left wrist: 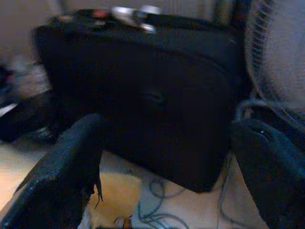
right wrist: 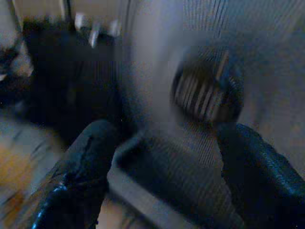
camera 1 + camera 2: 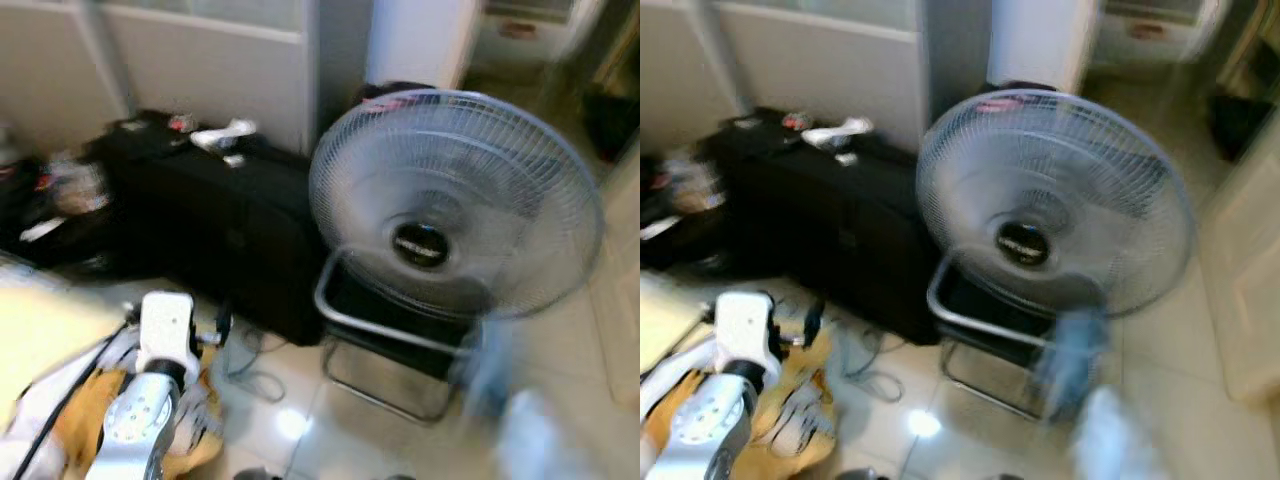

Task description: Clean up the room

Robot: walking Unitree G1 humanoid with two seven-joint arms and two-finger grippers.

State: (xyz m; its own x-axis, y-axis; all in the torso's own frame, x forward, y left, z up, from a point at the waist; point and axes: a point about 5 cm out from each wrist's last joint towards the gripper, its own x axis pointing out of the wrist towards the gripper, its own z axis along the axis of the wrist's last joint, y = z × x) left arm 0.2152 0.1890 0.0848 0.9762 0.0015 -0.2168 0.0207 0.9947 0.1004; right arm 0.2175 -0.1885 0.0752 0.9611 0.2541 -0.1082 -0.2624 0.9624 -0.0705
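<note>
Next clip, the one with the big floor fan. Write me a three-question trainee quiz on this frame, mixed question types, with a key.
1. True or false: the floor fan stands on a metal tube frame on the tiled floor.
2. Multiple choice: what sits directly beside the fan, toward the robot's left? A) a wooden chair B) a black suitcase C) a laundry basket
3. Short answer: judged from the wrist views, how do the fingers of the left gripper and right gripper stand?

Key:
1. True.
2. B; small white items lie on top of it.
3. Both are spread wide apart, with nothing between them.
</note>
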